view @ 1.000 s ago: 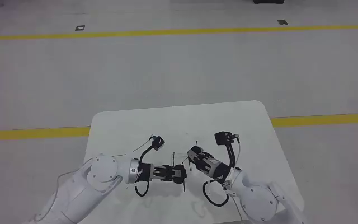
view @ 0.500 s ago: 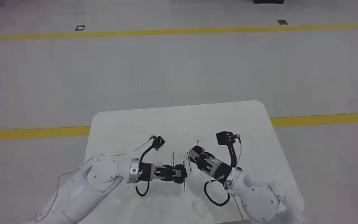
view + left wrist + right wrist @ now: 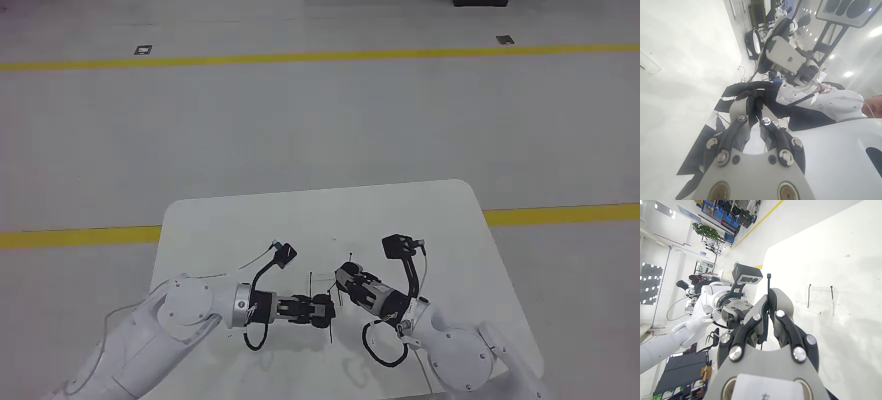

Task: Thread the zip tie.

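Both grippers meet well above the white table (image 3: 250, 225), near its front middle. My right gripper (image 3: 770, 294) is shut on a black zip tie (image 3: 769, 283). The tie's square head stands clear beyond the fingertips and its strap runs back between the pads. In the top view the right gripper (image 3: 345, 272) sits just right of my left gripper (image 3: 325, 309), tips almost touching. My left gripper (image 3: 753, 94) is shut, and a thin black strand (image 3: 754, 74) leaves its tips toward one of the right gripper's fingers (image 3: 785, 56). Where the strand ends is hidden.
Two loose black zip ties (image 3: 808, 296) (image 3: 832, 294) lie side by side on a clear plastic plate on the table under the grippers. The table's rounded far corner (image 3: 768, 252) is well away from the grippers. The left arm (image 3: 702, 306) comes in alongside.
The right gripper with its zip tie wavered slightly to the right and came back. The left arm has stayed put.
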